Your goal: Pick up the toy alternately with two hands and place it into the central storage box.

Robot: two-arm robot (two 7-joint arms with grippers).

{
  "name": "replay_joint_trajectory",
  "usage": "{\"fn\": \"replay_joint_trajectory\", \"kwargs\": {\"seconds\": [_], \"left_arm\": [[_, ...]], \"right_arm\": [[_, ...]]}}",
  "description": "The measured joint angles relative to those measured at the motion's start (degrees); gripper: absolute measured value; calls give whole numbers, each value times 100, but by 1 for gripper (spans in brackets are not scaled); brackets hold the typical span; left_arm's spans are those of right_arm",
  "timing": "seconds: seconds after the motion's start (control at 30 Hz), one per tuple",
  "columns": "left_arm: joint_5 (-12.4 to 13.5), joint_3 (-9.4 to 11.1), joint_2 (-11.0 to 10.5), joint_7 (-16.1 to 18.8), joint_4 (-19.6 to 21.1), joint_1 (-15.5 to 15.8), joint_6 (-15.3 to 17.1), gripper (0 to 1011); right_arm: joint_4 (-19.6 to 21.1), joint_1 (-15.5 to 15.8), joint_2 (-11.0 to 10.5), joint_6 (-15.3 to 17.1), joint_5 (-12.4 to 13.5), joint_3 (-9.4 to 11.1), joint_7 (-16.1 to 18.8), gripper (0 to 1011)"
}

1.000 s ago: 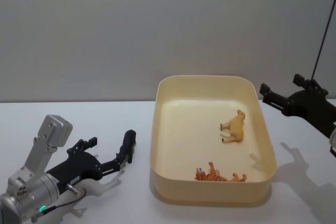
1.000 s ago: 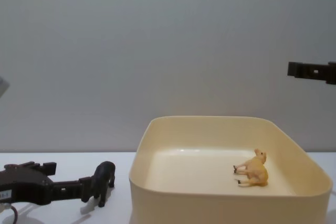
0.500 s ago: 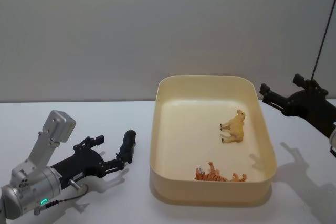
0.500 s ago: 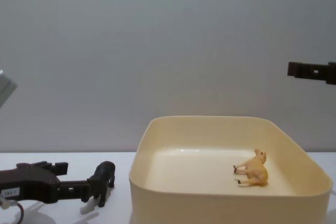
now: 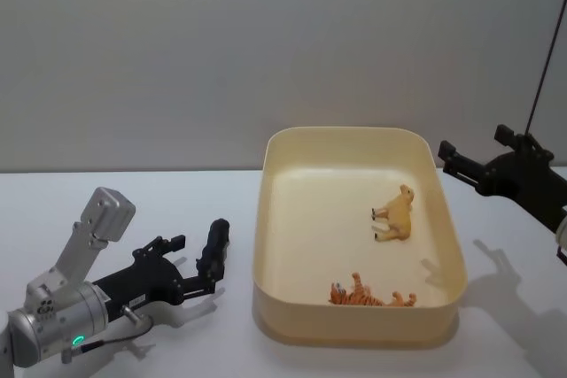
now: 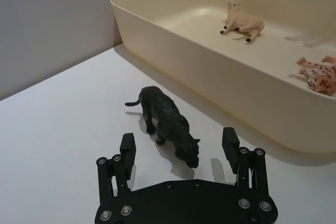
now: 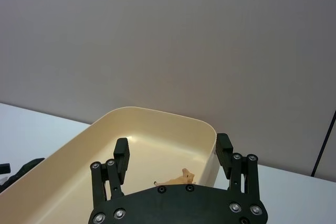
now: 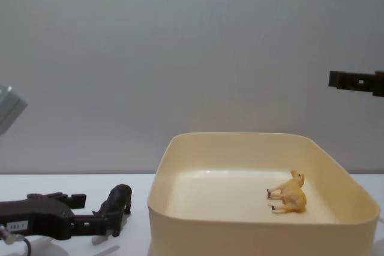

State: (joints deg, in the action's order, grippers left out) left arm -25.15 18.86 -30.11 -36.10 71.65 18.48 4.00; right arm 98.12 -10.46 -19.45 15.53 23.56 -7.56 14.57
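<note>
Reaching low across the white table (image 5: 177, 219), the left gripper (image 6: 178, 148) has its jaws spread wide, 1 finger on each side of the head of a small black animal figure (image 6: 167, 121). From the left wrist view, neither finger touches the figure; its head sits in the gap and its body and tail stretch away toward the back wall. The figure stands upright on its legs, on the table just left of the box's left wall. In the head view the same gripper (image 5: 197, 270) sits at the near left, carried by a thick silver arm (image 5: 53, 334) with a green light on it.

The central storage box (image 5: 266, 219), a cream-yellow tub with rounded corners, stands in the middle of the table. Inside it lie 2 toys: a pale tan animal (image 5: 394, 217) on its side toward the right wall, and an orange striped tiger (image 5: 368, 294) on its side against the near wall.

The right gripper (image 5: 474, 161) hangs above the table to the right of the box, near its far right corner, well apart from every toy. Its jaws are spread wide in the right wrist view (image 7: 172, 153) and hold nothing.
</note>
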Motion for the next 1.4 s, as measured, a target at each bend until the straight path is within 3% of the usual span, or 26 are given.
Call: {"fn": "replay_joint_trajectory", "kwargs": {"seconds": [0.33, 0.43, 0.77, 0.9, 1.0, 1.1, 1.23, 1.4], "left_arm": [[1, 10, -7, -50, -10, 2, 91, 1000], [1, 12, -9, -55, -12, 2, 105, 959], [1, 17, -14, -72, -17, -3, 143, 688], [-1, 18, -16, -75, -17, -5, 151, 529], [-2, 18, -18, -76, -17, -6, 154, 485], [-3, 18, -18, -78, -17, -7, 157, 341], [-5, 18, -18, -80, -17, -8, 161, 238], [-5, 18, -18, -83, -17, -8, 164, 235]], "right_arm": [[0, 0, 0, 0, 0, 0, 0, 1001], [0, 0, 0, 0, 0, 0, 0, 1001], [0, 0, 0, 0, 0, 0, 0, 1001], [0, 0, 0, 0, 0, 0, 0, 1001], [0, 0, 0, 0, 0, 0, 0, 1001], [0, 1, 0, 0, 0, 0, 0, 1001], [0, 0, 0, 0, 0, 0, 0, 1001], [0, 0, 0, 0, 0, 0, 0, 1001]]}}
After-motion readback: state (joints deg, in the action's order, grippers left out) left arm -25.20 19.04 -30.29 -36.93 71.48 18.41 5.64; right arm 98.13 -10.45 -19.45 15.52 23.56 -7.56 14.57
